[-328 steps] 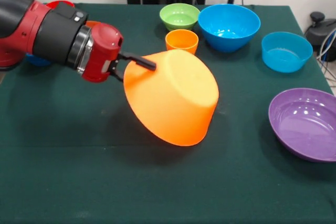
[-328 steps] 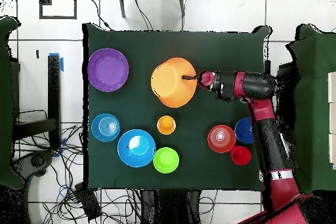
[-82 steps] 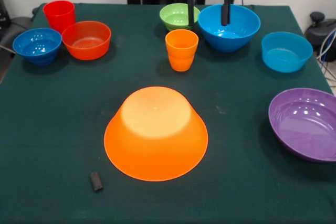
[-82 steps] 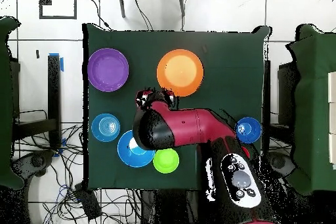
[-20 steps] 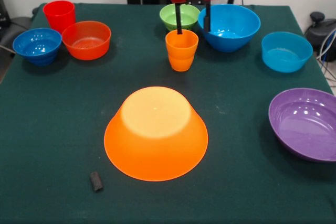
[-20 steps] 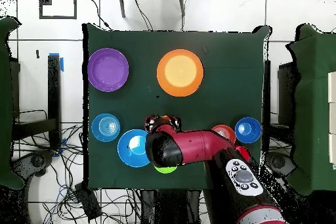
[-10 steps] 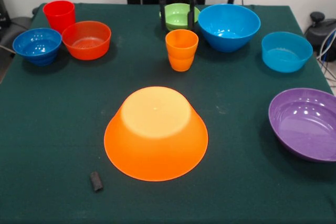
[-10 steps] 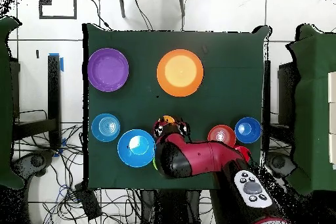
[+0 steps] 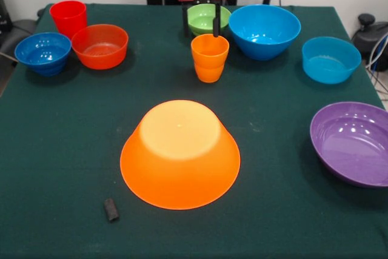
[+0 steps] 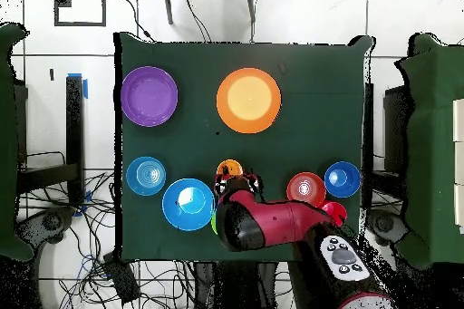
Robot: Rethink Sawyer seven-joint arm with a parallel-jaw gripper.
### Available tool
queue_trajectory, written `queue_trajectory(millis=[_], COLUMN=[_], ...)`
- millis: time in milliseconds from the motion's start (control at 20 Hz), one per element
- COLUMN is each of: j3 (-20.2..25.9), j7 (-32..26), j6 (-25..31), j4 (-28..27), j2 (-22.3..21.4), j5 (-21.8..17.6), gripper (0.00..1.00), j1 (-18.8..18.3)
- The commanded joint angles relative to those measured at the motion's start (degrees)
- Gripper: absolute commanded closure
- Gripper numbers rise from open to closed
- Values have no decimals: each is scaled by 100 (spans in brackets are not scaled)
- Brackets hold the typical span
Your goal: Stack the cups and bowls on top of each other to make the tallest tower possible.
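Two cups stand on the table [image 9: 73, 150]: one red cup [image 9: 68, 17] and one orange cup [image 9: 210, 57].

Seven bowls: one yellow-orange bowl [image 9: 180, 153], one purple bowl [image 9: 353, 142], one big blue bowl [image 9: 264, 30], one light-blue bowl [image 9: 331, 59], one dark-blue bowl [image 9: 43, 53], one green bowl [image 9: 205, 17], one orange-red bowl [image 9: 100, 45].

One small dark block [image 9: 110, 208].

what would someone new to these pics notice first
The big orange bowl lying upside down in the middle of the green table draws the eye first. Behind it, the red gripper hangs with its fingers open, one at the far rim of the orange cup and the other beside the green bowl. A wide purple bowl sits at the right edge.
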Motion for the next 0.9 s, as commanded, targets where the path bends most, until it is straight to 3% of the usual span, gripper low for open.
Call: queue_trajectory(millis=[50,350,900], j3=[-23,391,519], j7=[432,304,256], j6=[37,20,44], j4=[-26,-206,-338], j2=[185,487,778], j5=[-259,-460,-675], gripper=[0,0,0], j1=[213,-246,-570])
